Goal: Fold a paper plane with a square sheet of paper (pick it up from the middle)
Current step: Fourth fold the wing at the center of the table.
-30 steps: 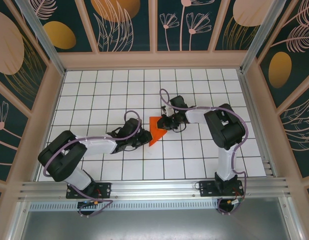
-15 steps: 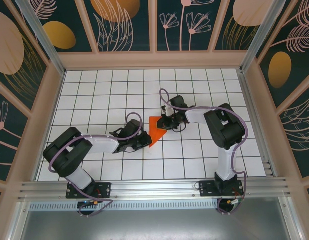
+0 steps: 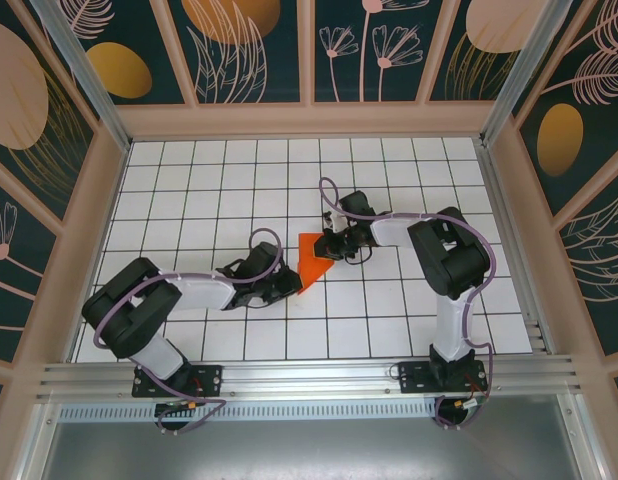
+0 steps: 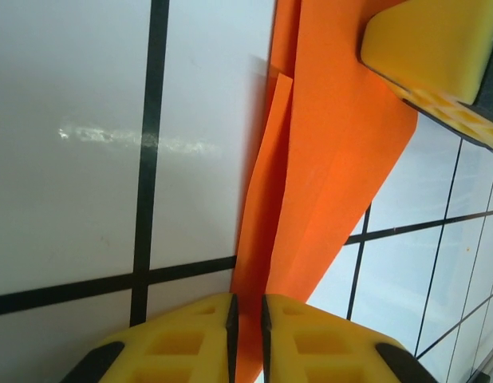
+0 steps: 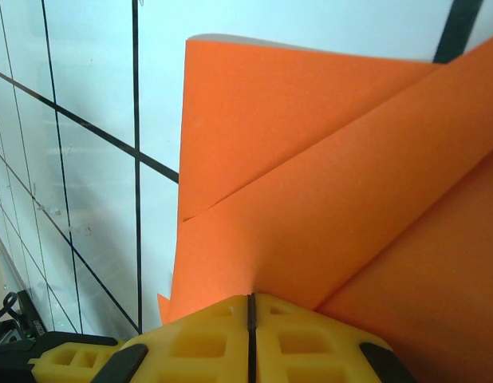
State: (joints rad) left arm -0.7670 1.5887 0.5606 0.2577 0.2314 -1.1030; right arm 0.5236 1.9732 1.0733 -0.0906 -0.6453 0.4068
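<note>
Sheet of paper (image 3: 309,256): partly folded into an orange wedge at the middle of the bench (image 3: 189,190), flaps overlapping along a slanted crease.
Left claw (image 3: 292,284): at the sheet's 7 o'clock, jaws narrowed to a slit with the paper's pointed end running into it; it is not pinched yet.
Right claw (image 3: 331,246): at the sheet's 2 o'clock, jaws closed flat on the folded layers.
Why held so: the right claw pressing down likely keeps the layers lined up, so the crease does not slip.
Change from a second ago: the left claw has shifted slightly toward 6 o'clock, onto the tip; the right arm and the sheet have stayed put.
</note>
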